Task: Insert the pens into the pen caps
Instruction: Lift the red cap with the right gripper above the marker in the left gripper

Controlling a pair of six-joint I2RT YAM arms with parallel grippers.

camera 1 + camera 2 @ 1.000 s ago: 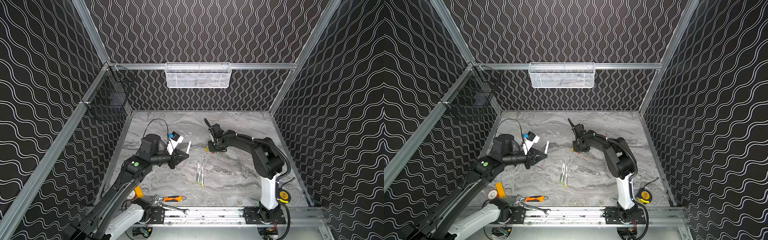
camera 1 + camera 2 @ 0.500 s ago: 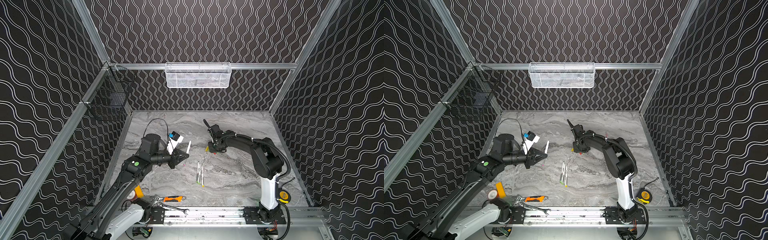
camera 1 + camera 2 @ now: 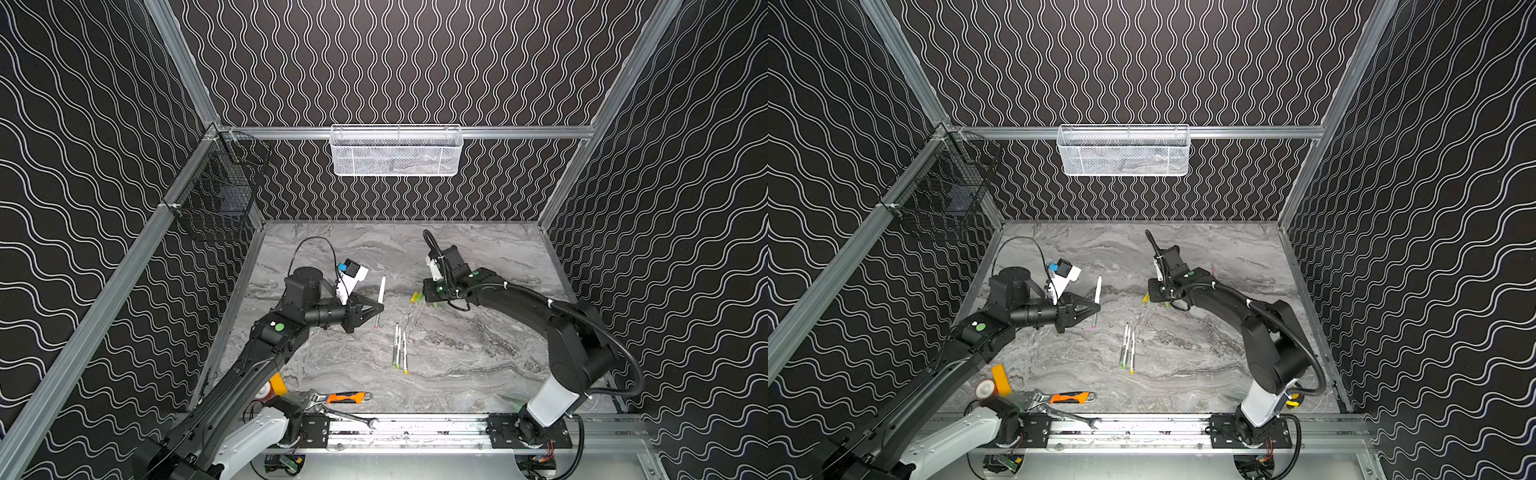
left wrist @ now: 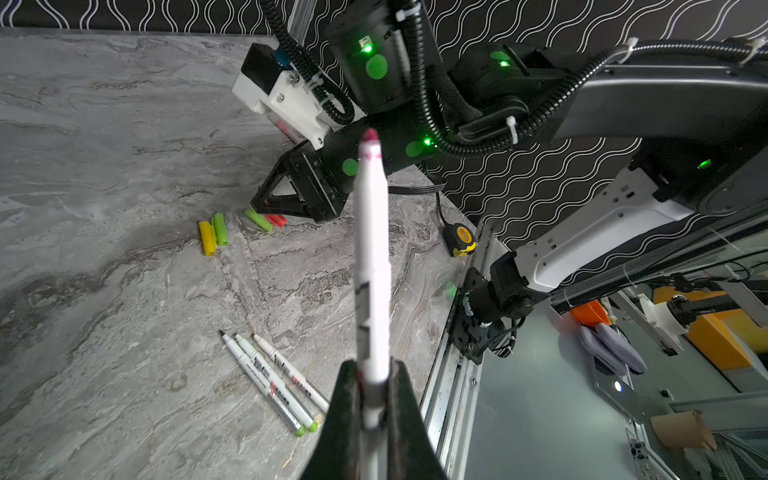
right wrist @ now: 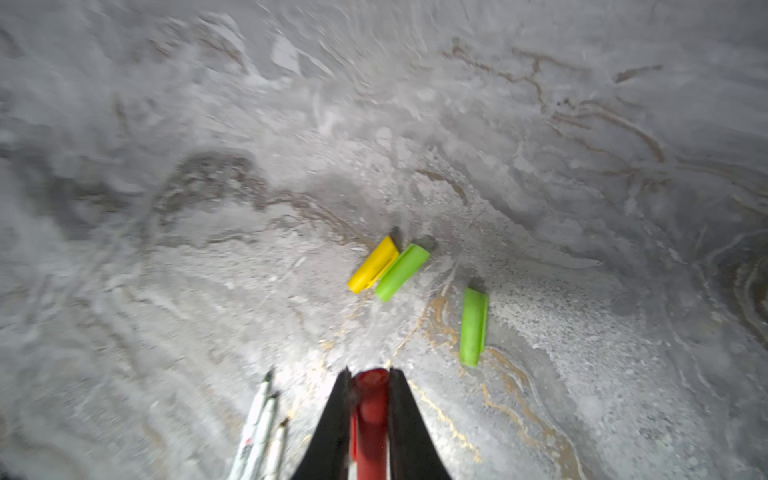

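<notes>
My left gripper (image 4: 374, 368) is shut on a white pen (image 4: 371, 257) with a pink-red tip, held above the table in both top views (image 3: 380, 299) (image 3: 1097, 297). My right gripper (image 5: 369, 376) is shut on the red pen cap (image 5: 370, 411), low over the marble table (image 3: 478, 353). Just beyond it lie a yellow cap (image 5: 374, 264) and a lime green cap (image 5: 402, 272) side by side, with another green cap (image 5: 473, 326) nearby. Three more pens (image 3: 400, 347) (image 3: 1128, 345) lie together mid-table.
An orange-handled wrench (image 3: 348, 397) and a steel spanner (image 3: 351, 417) lie by the front rail. A yellow tape roll (image 3: 277, 384) sits front left, a tape measure (image 4: 463, 239) front right. A white mesh basket (image 3: 397, 151) and a black wire basket (image 3: 216, 199) hang on the walls.
My right gripper's jaws have closed onto the red cap and the arm has lifted it and turned. The left arm and its pen have moved slightly to the right.
</notes>
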